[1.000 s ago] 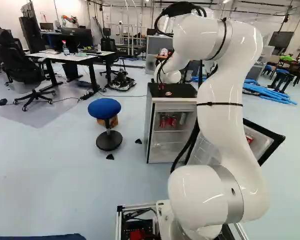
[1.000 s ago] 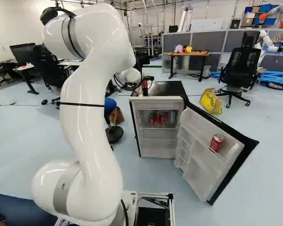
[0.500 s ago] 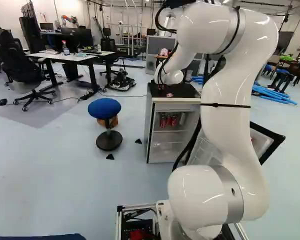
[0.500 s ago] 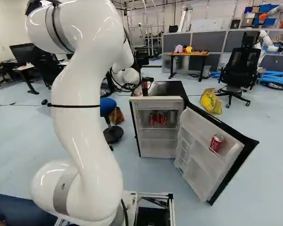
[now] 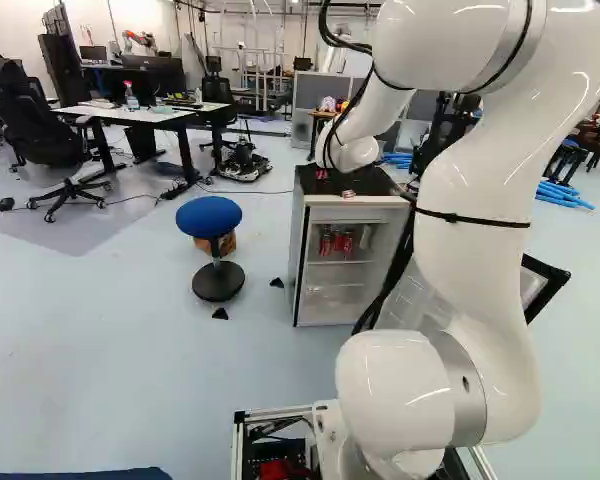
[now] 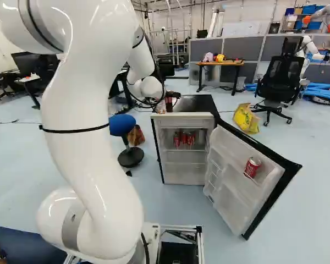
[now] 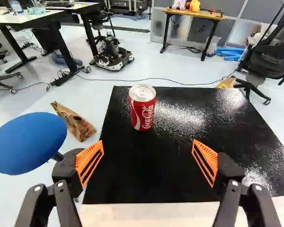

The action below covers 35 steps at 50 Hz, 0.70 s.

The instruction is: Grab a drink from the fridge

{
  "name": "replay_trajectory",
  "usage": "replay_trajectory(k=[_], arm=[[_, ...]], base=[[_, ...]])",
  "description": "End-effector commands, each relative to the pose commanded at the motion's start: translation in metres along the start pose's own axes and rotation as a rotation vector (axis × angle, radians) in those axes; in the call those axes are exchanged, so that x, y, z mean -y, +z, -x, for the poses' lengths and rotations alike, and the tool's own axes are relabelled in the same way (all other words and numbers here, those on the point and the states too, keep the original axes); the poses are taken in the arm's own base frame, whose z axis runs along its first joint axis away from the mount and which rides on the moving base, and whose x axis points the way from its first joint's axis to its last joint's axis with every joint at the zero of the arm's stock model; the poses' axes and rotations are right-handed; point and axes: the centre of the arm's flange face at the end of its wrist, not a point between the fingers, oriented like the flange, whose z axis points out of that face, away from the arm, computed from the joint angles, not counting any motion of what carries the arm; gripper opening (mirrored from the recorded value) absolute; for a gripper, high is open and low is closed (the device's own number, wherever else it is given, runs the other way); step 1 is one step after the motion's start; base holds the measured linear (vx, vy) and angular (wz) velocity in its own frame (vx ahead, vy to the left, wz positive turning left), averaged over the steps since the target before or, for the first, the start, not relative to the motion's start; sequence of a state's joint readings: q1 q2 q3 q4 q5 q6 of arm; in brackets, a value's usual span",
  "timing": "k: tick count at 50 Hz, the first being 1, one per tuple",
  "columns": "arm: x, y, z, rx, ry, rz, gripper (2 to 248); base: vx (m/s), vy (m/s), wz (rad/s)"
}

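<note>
"One red can: where does it lie from your gripper?"

"Ahead, upright on the fridge top, nearly on your centreline. Fingers stand apart; a level advance should bring them either side of its vertical axis."

"Change from the earlier frame?"

"Your upper arm leans further back; the can has kept its place."

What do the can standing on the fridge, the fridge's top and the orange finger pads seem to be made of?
The can: thin metal, likely aluminium, glossy red with a bare silvery lid.
The fridge top: black, shiny, finely textured, as its speckled glare shows; coated metal or plastic.
The orange pads: probably flexible plastic or rubber, ribbed and slotted.
</note>
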<state>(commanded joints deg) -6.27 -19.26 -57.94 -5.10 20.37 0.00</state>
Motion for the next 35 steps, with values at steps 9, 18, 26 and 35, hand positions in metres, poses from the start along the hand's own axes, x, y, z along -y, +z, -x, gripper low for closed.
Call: replay_trajectory(k=[9,18,26,35], arm=[[-0.008,-0.021,0.005,0.046,-0.024,0.004,247],[-0.017,-0.041,0.008,0.085,-0.048,0.012,247],[-0.027,-0.057,0.011,0.117,-0.068,0.023,247],[-0.039,-0.075,0.014,0.145,-0.092,0.039,247]], base=[[0.0,0.0,0.0],[0.0,0.0,0.0],[0.0,0.0,0.0],[0.0,0.0,0.0]])
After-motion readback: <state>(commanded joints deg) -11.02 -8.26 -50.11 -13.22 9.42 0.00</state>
